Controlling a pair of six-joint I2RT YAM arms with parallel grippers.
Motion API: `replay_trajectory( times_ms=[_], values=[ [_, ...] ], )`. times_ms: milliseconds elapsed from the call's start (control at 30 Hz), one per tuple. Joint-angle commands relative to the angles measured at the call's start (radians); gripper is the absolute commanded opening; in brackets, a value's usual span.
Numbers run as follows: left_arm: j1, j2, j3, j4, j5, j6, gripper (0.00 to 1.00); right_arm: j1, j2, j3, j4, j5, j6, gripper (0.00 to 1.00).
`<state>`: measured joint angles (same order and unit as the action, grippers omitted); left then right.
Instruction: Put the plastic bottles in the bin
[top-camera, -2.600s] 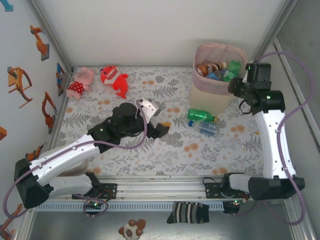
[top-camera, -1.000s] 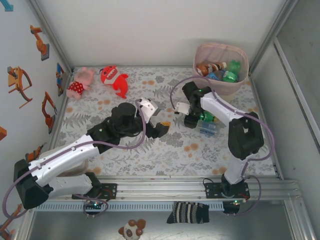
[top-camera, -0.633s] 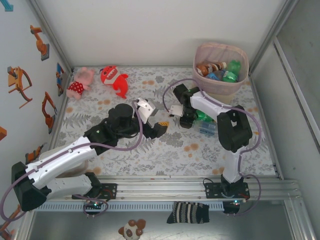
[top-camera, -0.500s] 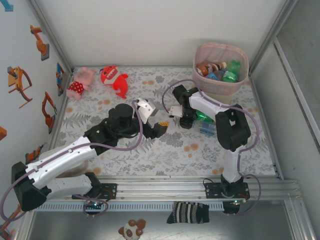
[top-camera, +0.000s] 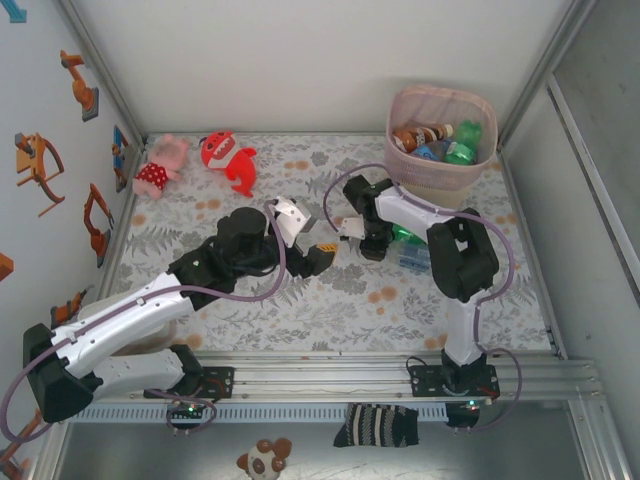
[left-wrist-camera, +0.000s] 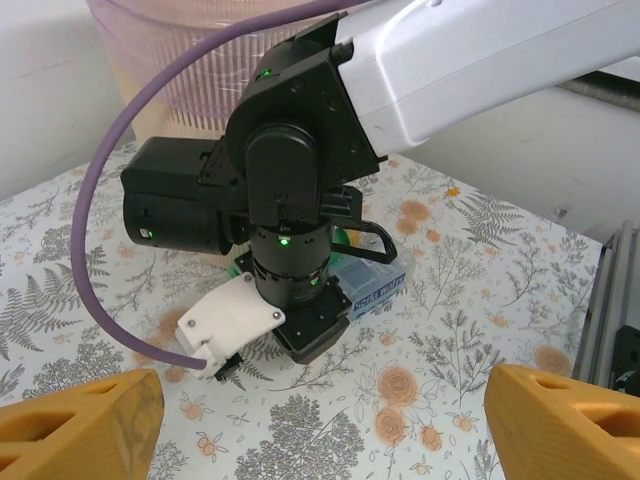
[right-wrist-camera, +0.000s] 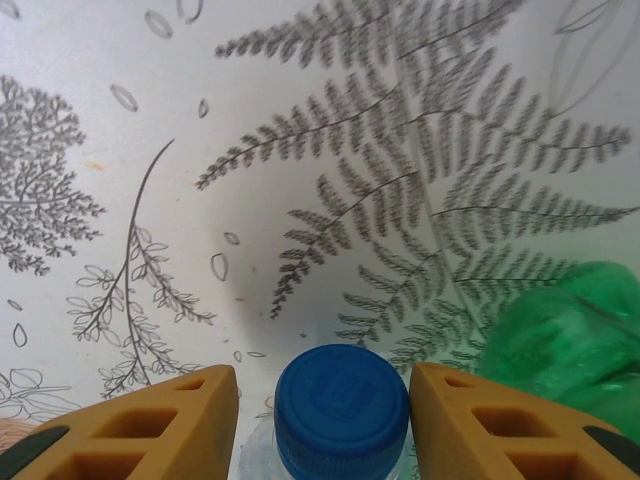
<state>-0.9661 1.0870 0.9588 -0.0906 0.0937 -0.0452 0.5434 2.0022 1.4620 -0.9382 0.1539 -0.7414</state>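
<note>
Since the earlier frames the right arm has swung away from the bin (top-camera: 425, 180) and come down onto the bench (top-camera: 300, 310), while the left arm has barely shifted.

I read the placement this way: two plastic bottles lie loose on the bench just in front of the bin, a clear bottle (top-camera: 415, 257) with a blue label and a green bottle (top-camera: 408, 234) touching or nearly touching it. The right end effector (right-wrist-camera: 322, 372) points straight down so that its fingers can take the clear bottle by the neck, the narrowest and stiffest part.

From the right wrist, the blue cap (right-wrist-camera: 340, 405) sits squarely between the two orange fingers (right-wrist-camera: 150, 420), with the crumpled green bottle just off to one side. The fingers stand narrow about the cap, one seeming to touch it and the other a sliver away. I cannot tell whether they grip it yet.

The left end effector (left-wrist-camera: 322, 390) hovers mid-bench, spread wide with nothing in it, its camera facing the right wrist. I judge that it is parked there to stay out of the way.

Several bottles (top-camera: 440, 140) already lie inside the bin.
</note>
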Motion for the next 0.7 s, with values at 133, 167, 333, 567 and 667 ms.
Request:
replay_trajectory(
  times_ms=[133,167,333,567,667],
  values=[
    [0.006,-0.002,0.01,-0.002,-0.001,-0.011,0.83,0.01,0.017,-0.051,-0.023,0.031,0.019,0.43],
    [0.006,-0.002,0.01,-0.003,0.0,-0.011,0.83,0.012,0.017,-0.054,-0.022,0.029,0.02,0.42],
    [0.006,-0.001,0.013,-0.002,0.003,-0.01,0.83,0.01,0.01,-0.059,-0.017,0.022,0.03,0.34],
    [0.006,-0.006,0.011,-0.006,0.001,-0.01,0.83,0.011,-0.034,-0.058,-0.022,-0.034,0.046,0.23],
    [0.005,-0.01,0.011,-0.004,0.003,-0.009,0.83,0.01,-0.08,-0.055,-0.027,-0.1,0.059,0.21]
  ],
)
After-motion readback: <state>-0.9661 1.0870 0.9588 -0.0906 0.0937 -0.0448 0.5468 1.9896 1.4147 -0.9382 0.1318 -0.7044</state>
